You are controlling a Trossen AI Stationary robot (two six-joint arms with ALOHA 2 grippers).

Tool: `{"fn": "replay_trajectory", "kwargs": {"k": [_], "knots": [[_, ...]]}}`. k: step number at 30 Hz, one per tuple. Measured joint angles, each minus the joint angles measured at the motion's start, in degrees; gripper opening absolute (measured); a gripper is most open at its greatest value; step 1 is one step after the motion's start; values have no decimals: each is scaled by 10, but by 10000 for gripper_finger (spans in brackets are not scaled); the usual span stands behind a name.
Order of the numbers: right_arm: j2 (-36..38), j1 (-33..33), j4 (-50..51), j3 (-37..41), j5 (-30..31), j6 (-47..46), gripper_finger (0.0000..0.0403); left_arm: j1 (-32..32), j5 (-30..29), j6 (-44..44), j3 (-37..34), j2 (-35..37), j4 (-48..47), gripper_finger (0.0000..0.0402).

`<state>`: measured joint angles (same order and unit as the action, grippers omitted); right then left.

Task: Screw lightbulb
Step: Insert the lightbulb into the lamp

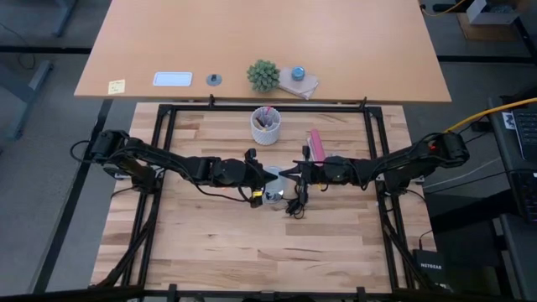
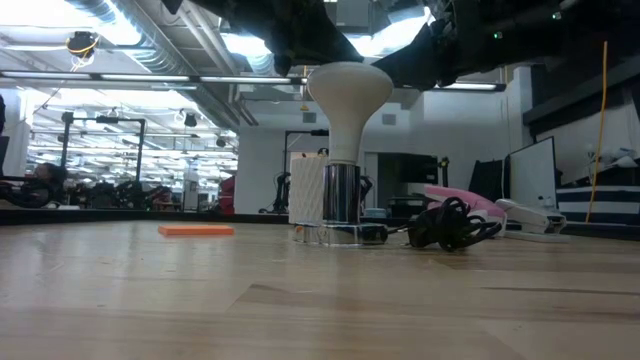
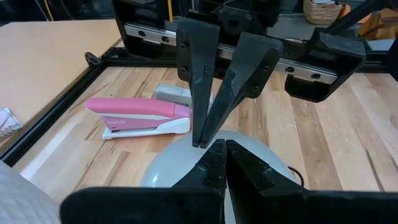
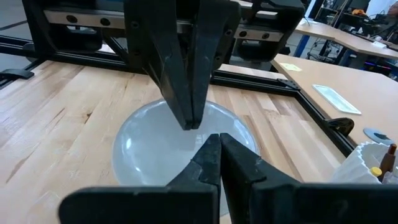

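One butcher-block table (image 1: 210,243), bright workshop

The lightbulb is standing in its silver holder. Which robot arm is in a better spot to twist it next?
Hard to pick: the left gripper and right gripper both sit shut above the lightbulb, tips meeting over its dome. Neither holds it; either would have to open first.
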<state>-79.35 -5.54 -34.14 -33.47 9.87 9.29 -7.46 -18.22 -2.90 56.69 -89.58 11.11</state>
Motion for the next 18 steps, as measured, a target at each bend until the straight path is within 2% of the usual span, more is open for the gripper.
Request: {"fn": "replay_trajectory", "kwargs": {"k": [12, 18], "knots": [[0, 0, 1, 0, 0, 0, 9, -2, 0, 0, 1, 3, 2, 1], [0, 0, 0, 0, 0, 0, 9, -24, -1, 23, 2, 20, -5, 1]]}}
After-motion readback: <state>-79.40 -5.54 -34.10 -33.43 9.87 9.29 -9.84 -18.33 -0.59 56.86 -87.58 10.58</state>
